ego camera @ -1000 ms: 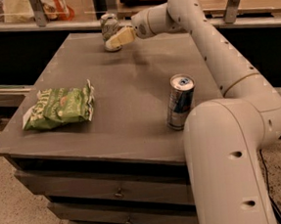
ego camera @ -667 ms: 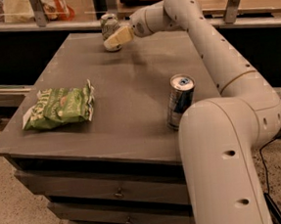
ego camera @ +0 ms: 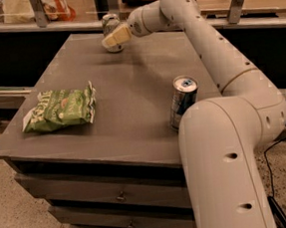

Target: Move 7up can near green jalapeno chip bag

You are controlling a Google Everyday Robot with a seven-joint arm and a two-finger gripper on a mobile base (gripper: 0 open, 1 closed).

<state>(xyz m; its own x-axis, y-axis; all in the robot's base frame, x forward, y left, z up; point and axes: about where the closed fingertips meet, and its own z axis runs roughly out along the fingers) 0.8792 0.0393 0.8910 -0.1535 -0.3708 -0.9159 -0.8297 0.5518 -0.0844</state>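
The 7up can (ego camera: 108, 23) stands upright at the far edge of the grey table (ego camera: 130, 82), left of centre. My gripper (ego camera: 114, 38) is at the can, its cream-coloured end covering the can's lower front. The arm reaches in from the right, across the back of the table. The green jalapeno chip bag (ego camera: 60, 109) lies flat near the table's front left corner, far from the can.
A taller blue-and-silver can (ego camera: 183, 101) stands upright at the front right of the table, next to my arm's large lower link (ego camera: 223, 169). Behind the table runs a counter with metal posts (ego camera: 38, 10). Drawers (ego camera: 120, 195) sit below the tabletop.
My gripper has edged slightly left, closer onto the 7up can. The can, the chip bag and the blue can have not moved.
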